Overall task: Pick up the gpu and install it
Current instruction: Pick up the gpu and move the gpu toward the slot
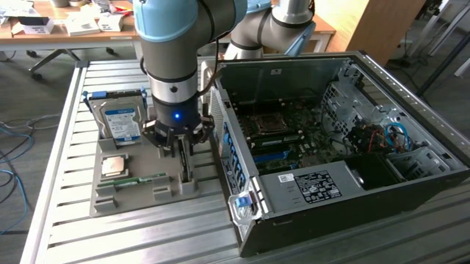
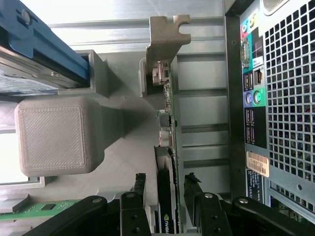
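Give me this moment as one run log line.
tool: open, straddling gpu | gpu: on edge in gray holder, not lifted | case: side open

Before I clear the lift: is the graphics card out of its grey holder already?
No, the graphics card stands on edge in the grey holder, with the gripper straddling it.

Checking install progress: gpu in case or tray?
In the tray: gpu stands on edge in its slot, outside the case, gripper over it.
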